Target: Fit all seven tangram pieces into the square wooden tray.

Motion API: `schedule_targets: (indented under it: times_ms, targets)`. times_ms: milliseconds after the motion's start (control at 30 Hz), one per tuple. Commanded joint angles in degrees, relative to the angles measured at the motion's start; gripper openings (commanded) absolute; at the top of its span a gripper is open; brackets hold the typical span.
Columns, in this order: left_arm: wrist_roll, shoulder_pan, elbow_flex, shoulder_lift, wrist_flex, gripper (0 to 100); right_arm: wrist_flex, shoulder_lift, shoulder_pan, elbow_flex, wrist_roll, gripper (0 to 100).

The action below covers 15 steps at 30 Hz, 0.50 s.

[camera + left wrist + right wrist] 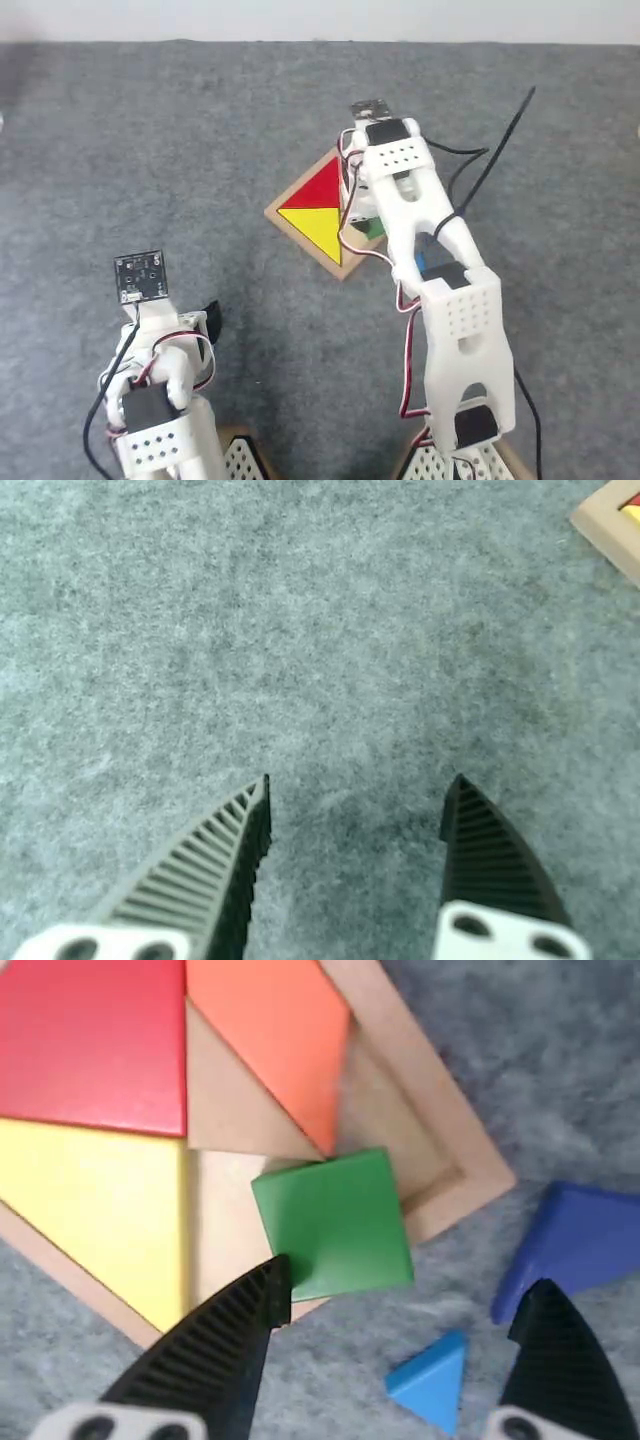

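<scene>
- The right gripper (410,1285) hung over the near corner of the square wooden tray (445,1110), jaws spread wide and holding nothing.
- The left gripper (360,780) was likewise open and empty, over bare grey felt of the table (300,630), well apart from the tray.
- The large red triangle (90,1040), the large yellow triangle (100,1210) and the orange parallelogram (275,1040) lay flat inside the tray.
- The green square (335,1220) lay rotated against the tray's lines, with one edge past the rim; it appeared propped rather than seated.
- The dark blue piece (580,1240) and the small light-blue triangle (435,1375) lay on the table just beside that corner.
- Risk: closing on the green square from this pose could set one finger on the rim, which would shift the whole tray and unsettle the seated pieces.
- Risk: a sideways push on the square could tip it off the rim onto the table, or wedge it against the orange parallelogram.
- Risk: the far finger stood near both blue pieces; a descent there could knock them away or trap one under the finger.
- Risk: if the square were left skewed, it would block the bare wood that the blue pieces require.
</scene>
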Motion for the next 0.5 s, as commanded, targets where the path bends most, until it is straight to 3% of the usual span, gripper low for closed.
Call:
schedule_targets:
  times_ms: [0, 233, 467]
  targets:
    - [0.44, -0.09, -1.27, -1.14, 0.26, 27, 1.10, -2.07, 1.54, -2.55, 0.62, 34.3]
    - [0.44, -0.09, -1.27, -1.14, 0.26, 27, 1.45, -6.20, 1.98, -2.81, 0.70, 34.3]
    - [0.44, -0.09, -1.27, -1.14, 0.26, 27, 0.57, -9.36, 7.78, -2.81, 3.43, 34.3]
